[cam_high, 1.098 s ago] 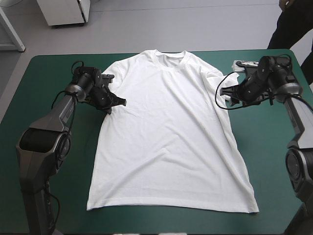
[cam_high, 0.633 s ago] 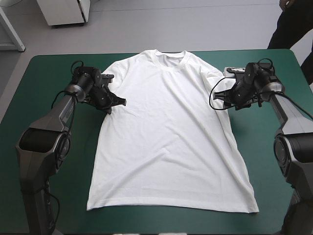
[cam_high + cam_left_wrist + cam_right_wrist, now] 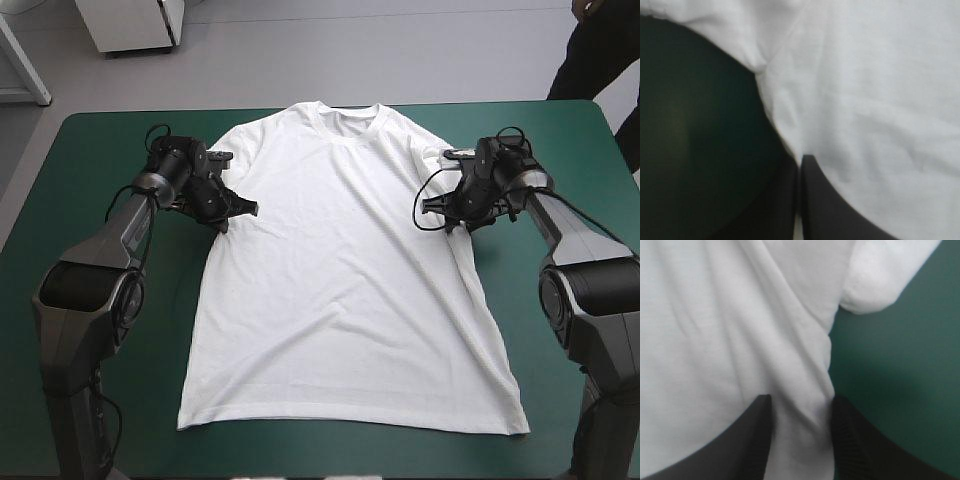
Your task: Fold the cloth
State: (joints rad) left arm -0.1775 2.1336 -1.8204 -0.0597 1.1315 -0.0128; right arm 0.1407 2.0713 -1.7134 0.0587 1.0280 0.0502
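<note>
T-shirt (image 3: 345, 280) flat on teal-green cover (image 3: 90, 150), left end effector (image 3: 800, 160) clenched on its edge, right end effector (image 3: 801, 404) released

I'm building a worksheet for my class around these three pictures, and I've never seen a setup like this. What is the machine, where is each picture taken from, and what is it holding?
It is a robot with two arms at a table with a teal-green cover. The wide picture looks down from above and behind the robot. A white T-shirt lies spread flat, its neck toward the far edge. The other two pictures come from a camera on each wrist, looking along that arm's hand. The left hand has its two black fingers pressed together on the shirt's side edge, near the sleeve. The right hand is open: its fingers stand apart with the opposite side edge between them, not yet gripped.
</note>
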